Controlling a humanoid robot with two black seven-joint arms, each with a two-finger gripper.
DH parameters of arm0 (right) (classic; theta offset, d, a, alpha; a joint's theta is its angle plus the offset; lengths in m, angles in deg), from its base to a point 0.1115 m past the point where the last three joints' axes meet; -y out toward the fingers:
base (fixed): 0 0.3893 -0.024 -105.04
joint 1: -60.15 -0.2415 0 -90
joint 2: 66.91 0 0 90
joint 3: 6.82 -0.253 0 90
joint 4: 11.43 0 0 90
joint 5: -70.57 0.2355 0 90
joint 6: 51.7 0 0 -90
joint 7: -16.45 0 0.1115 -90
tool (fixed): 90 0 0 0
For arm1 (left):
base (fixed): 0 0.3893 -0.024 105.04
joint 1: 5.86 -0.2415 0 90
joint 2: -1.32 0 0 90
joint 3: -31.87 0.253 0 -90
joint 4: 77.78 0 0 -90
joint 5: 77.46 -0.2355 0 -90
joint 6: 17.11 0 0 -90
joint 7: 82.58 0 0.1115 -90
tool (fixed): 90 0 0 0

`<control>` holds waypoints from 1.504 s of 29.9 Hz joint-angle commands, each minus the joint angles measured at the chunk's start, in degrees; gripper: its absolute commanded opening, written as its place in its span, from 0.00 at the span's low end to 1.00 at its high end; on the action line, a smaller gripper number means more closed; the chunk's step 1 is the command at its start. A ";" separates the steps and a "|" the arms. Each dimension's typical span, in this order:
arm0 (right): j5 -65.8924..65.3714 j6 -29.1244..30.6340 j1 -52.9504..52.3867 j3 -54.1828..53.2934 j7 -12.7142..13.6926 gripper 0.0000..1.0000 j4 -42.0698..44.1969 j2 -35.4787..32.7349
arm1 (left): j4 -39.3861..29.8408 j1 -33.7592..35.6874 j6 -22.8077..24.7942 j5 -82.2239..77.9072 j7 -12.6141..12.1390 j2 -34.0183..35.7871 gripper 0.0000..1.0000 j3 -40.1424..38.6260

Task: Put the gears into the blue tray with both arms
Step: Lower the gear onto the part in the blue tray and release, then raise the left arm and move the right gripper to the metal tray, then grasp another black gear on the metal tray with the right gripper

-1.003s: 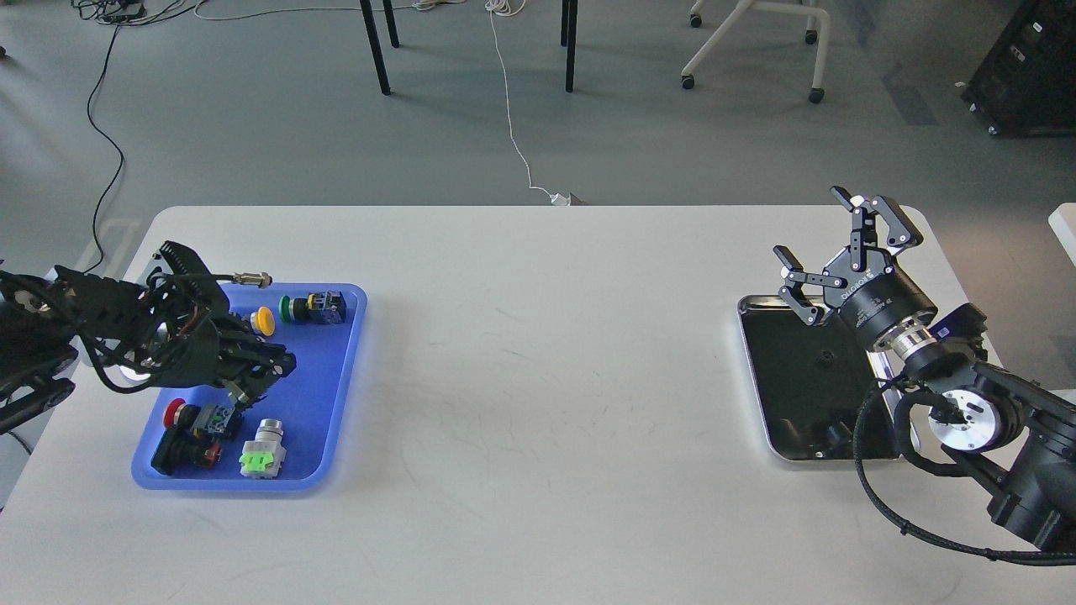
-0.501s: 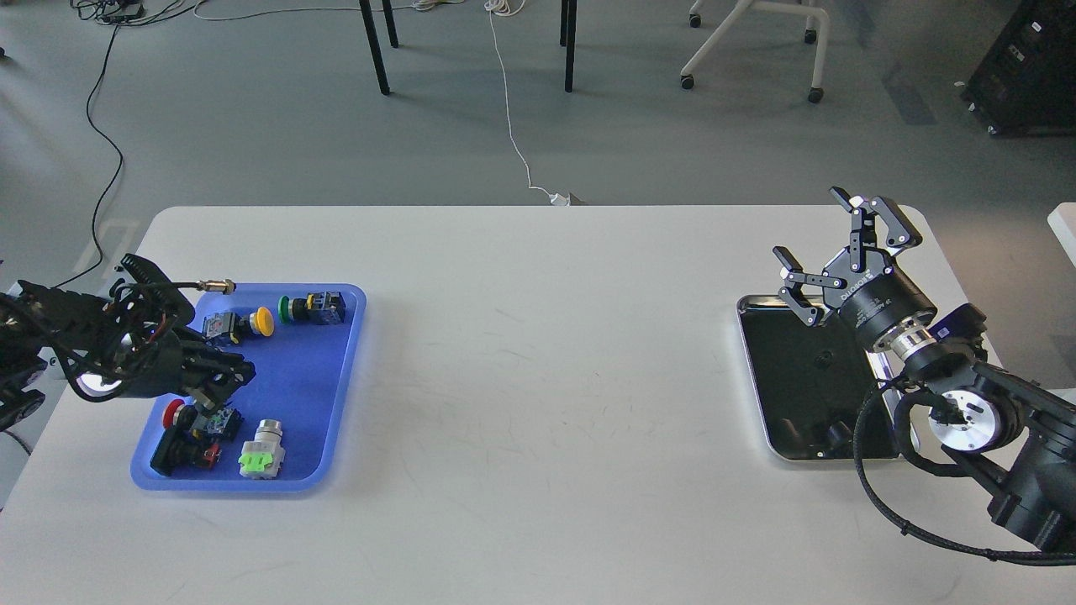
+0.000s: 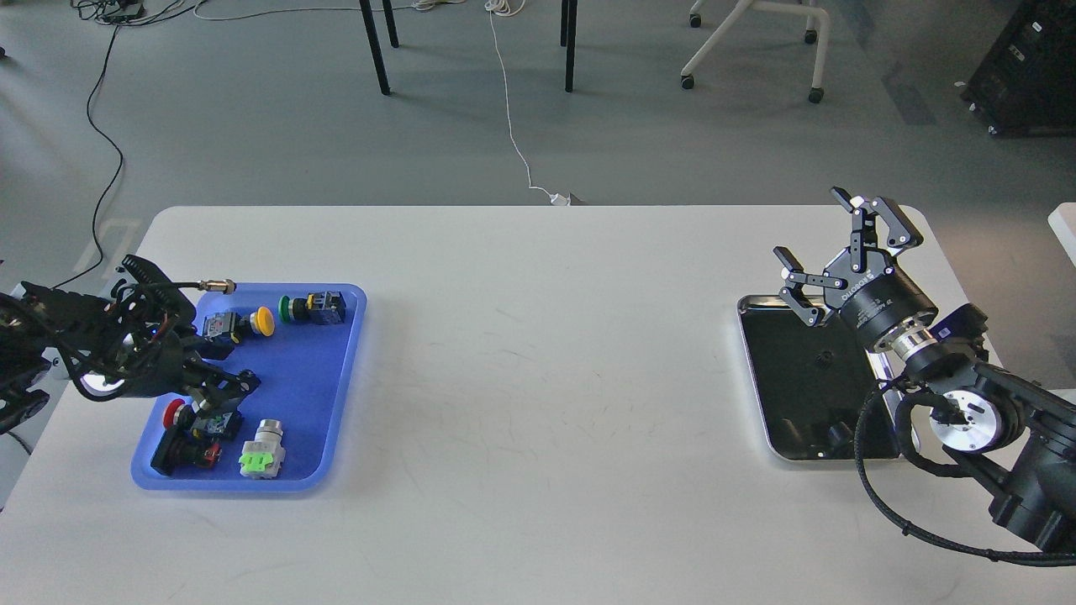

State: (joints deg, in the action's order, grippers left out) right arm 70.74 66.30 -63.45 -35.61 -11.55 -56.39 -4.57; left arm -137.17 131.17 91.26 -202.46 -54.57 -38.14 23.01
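Observation:
The blue tray (image 3: pixel 332 395) lies at the table's left and holds several coloured push-button switches. My left gripper (image 3: pixel 225 388) hangs low over the tray's left half, just above the red switch (image 3: pixel 174 411). It is dark and its fingers cannot be told apart. On the right, my right gripper (image 3: pixel 809 225) stands open above the far edge of the silver-rimmed metal tray (image 3: pixel 761 382), with nothing between its fingers. One tiny black gear (image 3: pixel 825 357) lies on that tray's black floor. A dark blob (image 3: pixel 837 434) near the tray's front edge is too unclear to name.
In the blue tray are a yellow switch (image 3: pixel 262 320), a green switch (image 3: pixel 291 308) and a silver switch with a green base (image 3: pixel 262 452). The white table (image 3: pixel 538 378) spans between the two trays. My right arm's cable loop (image 3: pixel 874 470) overhangs the metal tray's right side.
My left gripper has pulled back to the left across the blue tray, uncovering the dark block of the yellow switch. The right arm and the gear have not moved.

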 commanded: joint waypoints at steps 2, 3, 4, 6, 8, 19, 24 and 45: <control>0.00 0.00 -0.06 -0.03 0.00 0.97 -0.13 -0.46 | -1.34 0.96 0.00 0.00 -0.01 0.44 0.80 -3.78; 0.00 0.00 -0.06 -0.03 0.00 0.97 -0.13 -0.46 | -1.78 1.05 0.00 0.00 -0.01 0.44 0.81 -4.48; -0.26 0.00 -0.15 -0.03 0.00 0.97 -0.21 -0.64 | -3.70 0.96 0.00 3.84 -0.01 0.35 0.85 -7.71; -0.70 0.00 -0.50 0.23 0.00 0.97 -0.56 -1.43 | -6.34 0.53 0.09 12.71 -0.01 -0.08 0.90 -11.59; -1.57 0.00 -0.85 0.49 0.00 0.97 -1.00 -2.65 | -8.36 -0.09 -0.09 24.22 -0.01 -0.35 0.93 -13.01; -31.86 0.00 -9.01 4.95 0.00 0.97 -4.08 -11.09 | -14.53 -11.76 -5.28 76.20 -0.01 -8.77 0.97 -26.17; -49.53 0.00 -20.69 19.36 0.00 0.98 -4.52 -15.57 | -14.44 -18.71 -5.71 78.77 -0.01 -15.72 0.98 -34.45; -92.72 -2.77 -41.81 55.23 0.00 0.96 -1.89 -7.42 | -14.17 -22.77 -5.80 84.04 -7.88 -22.15 0.98 -43.08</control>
State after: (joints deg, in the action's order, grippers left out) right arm -21.58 65.64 -104.70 15.36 -11.57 -59.74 -14.75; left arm -151.29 108.41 85.42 -118.43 -62.36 -60.47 -20.07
